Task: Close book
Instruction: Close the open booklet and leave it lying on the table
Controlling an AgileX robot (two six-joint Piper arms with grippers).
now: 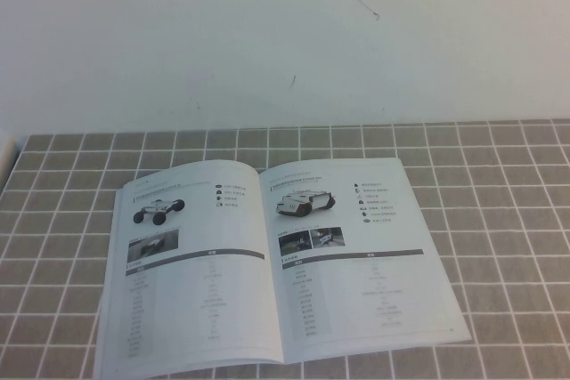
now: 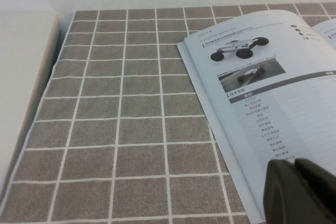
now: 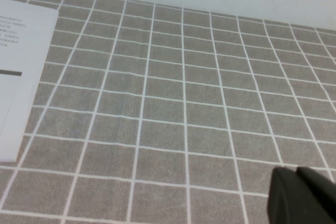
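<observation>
A thin white book [image 1: 276, 260] lies open and flat on the grey checked cloth [image 1: 499, 220], its pages showing pictures of wheeled robots and tables of text. Neither arm appears in the high view. In the left wrist view my left gripper [image 2: 295, 167] hangs over the near part of the book's left page [image 2: 262, 98], its black fingers shut together with nothing between them. In the right wrist view my right gripper [image 3: 296, 173] is over bare cloth, shut and empty, with the edge of the book's right page [image 3: 16, 77] well off to its side.
A white wall [image 1: 285, 33] rises behind the table. The cloth's left edge and a pale surface [image 2: 21, 87] beyond it show in the left wrist view. Open cloth [image 3: 184, 103] lies to the right of the book.
</observation>
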